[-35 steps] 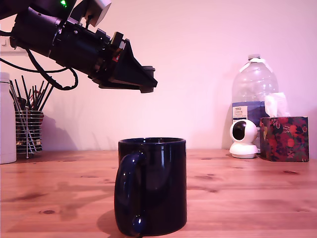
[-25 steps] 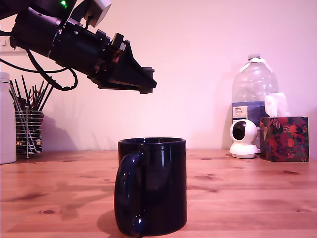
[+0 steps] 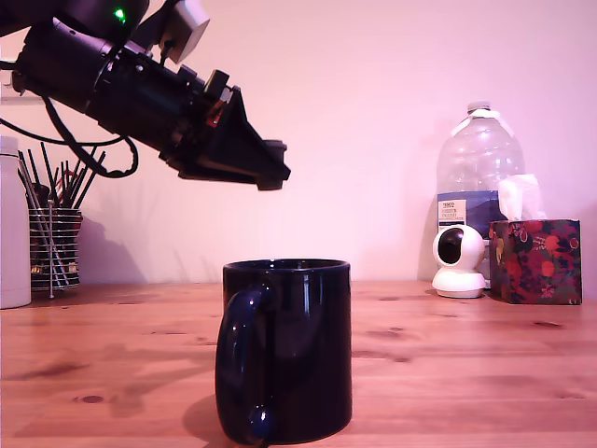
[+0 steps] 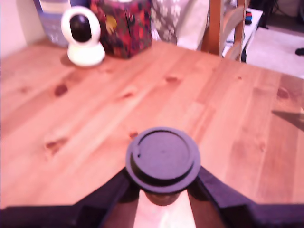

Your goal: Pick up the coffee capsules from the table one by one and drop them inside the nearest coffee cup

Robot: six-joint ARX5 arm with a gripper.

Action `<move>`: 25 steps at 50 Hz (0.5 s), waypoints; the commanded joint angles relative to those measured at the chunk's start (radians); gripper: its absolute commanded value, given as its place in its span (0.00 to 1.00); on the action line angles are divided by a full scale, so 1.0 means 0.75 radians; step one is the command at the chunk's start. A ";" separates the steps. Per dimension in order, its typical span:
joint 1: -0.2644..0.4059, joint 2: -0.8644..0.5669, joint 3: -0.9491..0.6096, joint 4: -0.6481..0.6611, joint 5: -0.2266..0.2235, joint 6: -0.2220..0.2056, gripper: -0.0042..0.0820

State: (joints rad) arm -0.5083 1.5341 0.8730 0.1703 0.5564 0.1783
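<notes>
In the wrist view a dark purple coffee capsule [image 4: 163, 159] with a round flat lid sits between the black fingers [image 4: 214, 189] of my gripper [image 4: 163, 187], which is shut on it, above bare wood of the table [image 4: 95, 118]. The exterior view shows the gripper [image 3: 270, 174] hanging in the air, tilted downward, well above the glossy dark navy coffee cup [image 3: 289, 350] and slightly toward the exterior view's left of its centre. There the capsule's dark lid sticks out past the tips of the fingers. The cup stands upright at the front of the table [image 3: 448, 355], with its handle toward the camera.
A wire mesh holder with utensils [image 3: 53, 243] and a white container [image 3: 11, 224] stand at the exterior view's left. At the back right are a white round camera [image 3: 459, 261], a large water bottle [image 3: 480, 177] and a floral tissue box [image 3: 534, 261]. A wooden chair stands beyond the table.
The arm has shifted a little toward the exterior view's left and pitched its gripper slightly further down. The cup has not moved.
</notes>
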 commanded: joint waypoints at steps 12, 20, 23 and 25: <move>0.003 -0.072 -0.018 -0.128 0.006 -0.008 0.28; 0.003 -0.145 -0.018 -0.239 0.006 0.004 0.28; 0.003 -0.168 -0.018 -0.296 0.006 0.014 0.28; 0.003 -0.185 -0.018 -0.337 0.006 0.017 0.28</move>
State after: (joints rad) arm -0.5083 1.4002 0.8730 -0.0605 0.5568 0.1833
